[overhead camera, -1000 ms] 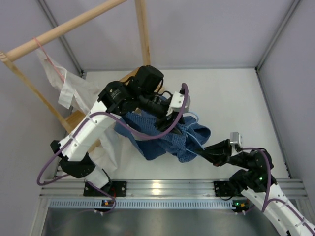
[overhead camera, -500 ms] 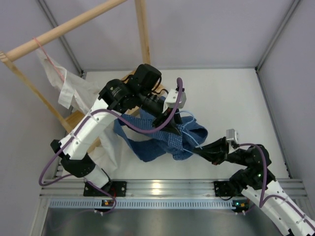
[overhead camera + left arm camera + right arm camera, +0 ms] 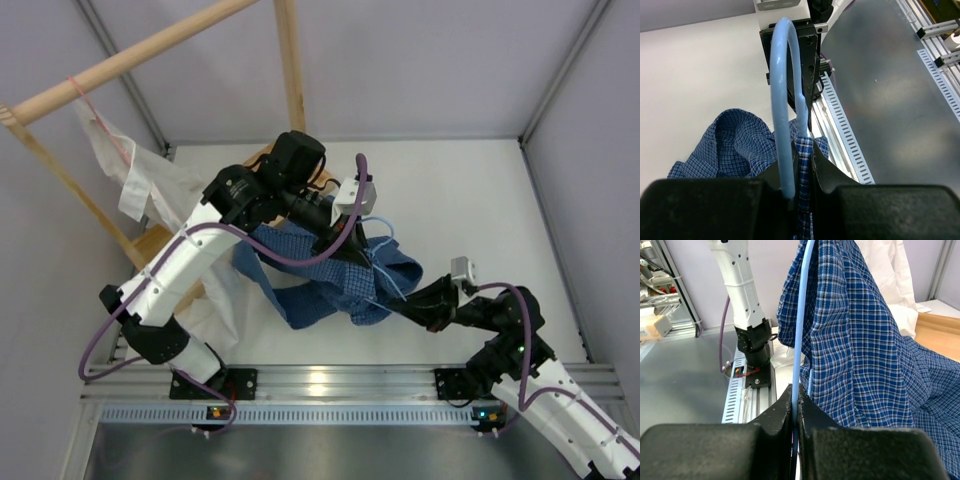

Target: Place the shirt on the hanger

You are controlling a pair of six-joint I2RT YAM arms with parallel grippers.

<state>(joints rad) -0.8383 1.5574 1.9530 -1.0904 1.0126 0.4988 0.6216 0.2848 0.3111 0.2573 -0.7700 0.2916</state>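
The blue checked shirt (image 3: 310, 285) hangs bunched over the table, draped round the light-blue wire hanger (image 3: 381, 228). My left gripper (image 3: 352, 240) is shut on a fold of the shirt (image 3: 804, 165), with the hanger's hook (image 3: 778, 95) looping up just beside its jaws. My right gripper (image 3: 400, 303) is shut on a straight run of the hanger wire (image 3: 800, 325) at the shirt's lower right. The shirt (image 3: 860, 330) hangs mostly to the left of that wire. The rest of the hanger is hidden in the cloth.
A wooden rack (image 3: 130, 60) stands at the back left, with a white garment (image 3: 135, 180) on a pinkish-red hanger (image 3: 95, 110). A wooden post (image 3: 290, 60) rises behind my left arm. The aluminium rail (image 3: 320, 380) runs along the near edge.
My left gripper has closed on the shirt. My right gripper has moved slightly left along with the hanger wire, closer to the shirt.
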